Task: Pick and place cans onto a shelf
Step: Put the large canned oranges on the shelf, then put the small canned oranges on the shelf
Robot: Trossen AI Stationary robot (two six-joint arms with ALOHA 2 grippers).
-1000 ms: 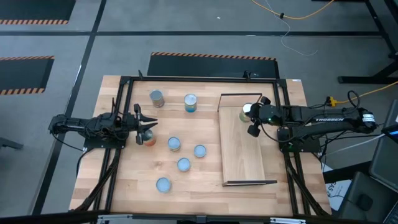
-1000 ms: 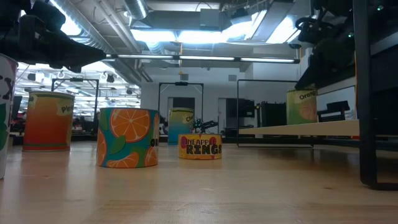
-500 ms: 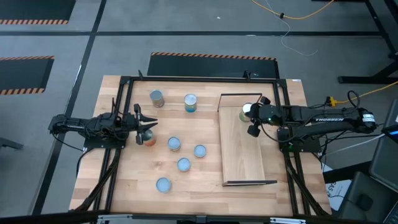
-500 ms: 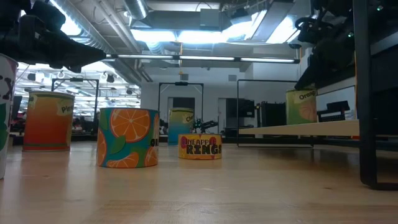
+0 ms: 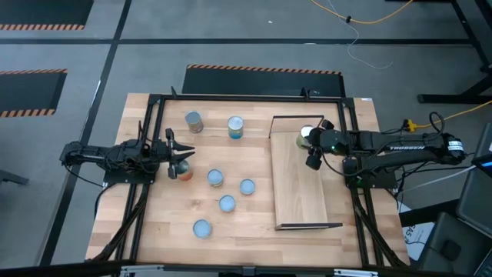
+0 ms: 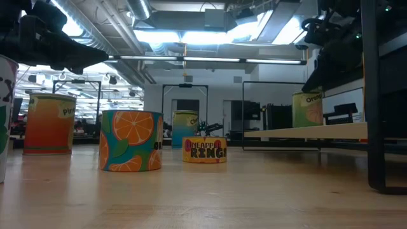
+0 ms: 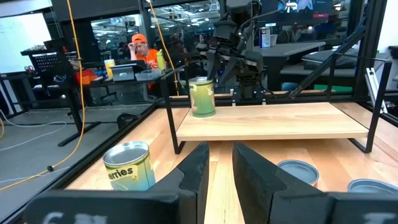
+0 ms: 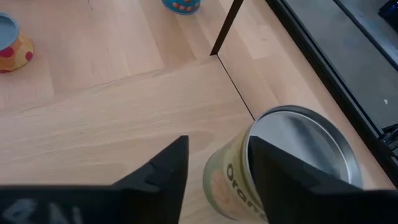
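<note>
One can (image 5: 306, 136) with a silvery top and a pale yellow-green side stands upright on the far end of the shelf (image 5: 300, 185). My right gripper (image 8: 217, 149) slants down over it, open, with one finger off to the side of the can (image 8: 305, 149) and the other over its rim. The other cans stand on the table: two far ones (image 5: 194, 121) (image 5: 235, 127), several blue-topped ones (image 5: 227, 203), and an orange-red one (image 5: 183, 171). My left gripper (image 5: 178, 154) waits level and open beside the orange-red can, with nothing between its fingers (image 7: 219, 163). My right gripper's fingers come from above and the table's right, slanting down past the can's upper side (image 8: 225, 177). One finger (image 8: 165, 168) stands apart from it. The other finger (image 8: 280, 177) shows in front of the can, and I cannot tell whether it touches.
Thin dark frames close the shelf at its far (image 5: 296, 118) and near (image 5: 307, 226) ends. A black frame (image 5: 246, 98) runs round the table. Bare board runs from the can toward the shelf's near end. A person sits in the room beyond (image 7: 138, 46).
</note>
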